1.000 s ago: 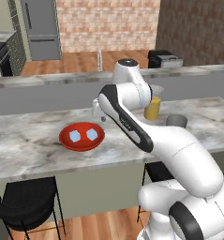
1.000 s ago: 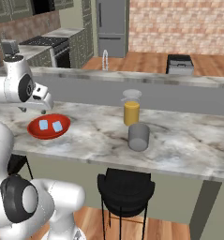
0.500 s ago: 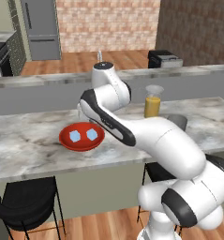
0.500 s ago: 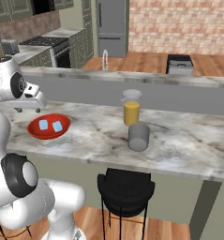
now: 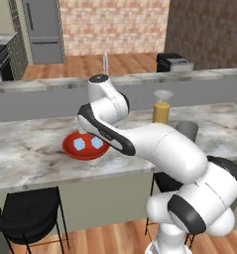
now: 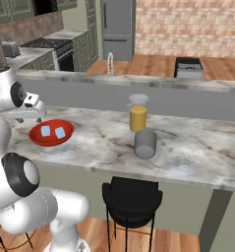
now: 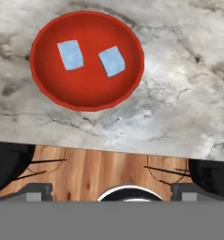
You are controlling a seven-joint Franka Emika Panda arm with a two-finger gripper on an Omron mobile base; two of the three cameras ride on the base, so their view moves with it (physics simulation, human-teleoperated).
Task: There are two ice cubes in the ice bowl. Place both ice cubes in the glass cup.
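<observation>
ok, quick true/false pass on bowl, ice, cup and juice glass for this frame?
1. Both ice cubes lie in the red bowl. True.
2. The grey cup already holds an ice cube. False: no cube shows in it; both are in the bowl.
3. The glass of orange liquid stands behind the cup, toward the back ledge. True.
4. The two cubes are stacked. False: they lie side by side, apart.
5. The bowl sits on the marble counter. True.

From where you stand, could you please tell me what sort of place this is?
A rendered home kitchen, it seems: a marble counter with stools beneath, a refrigerator and stove behind.
</observation>
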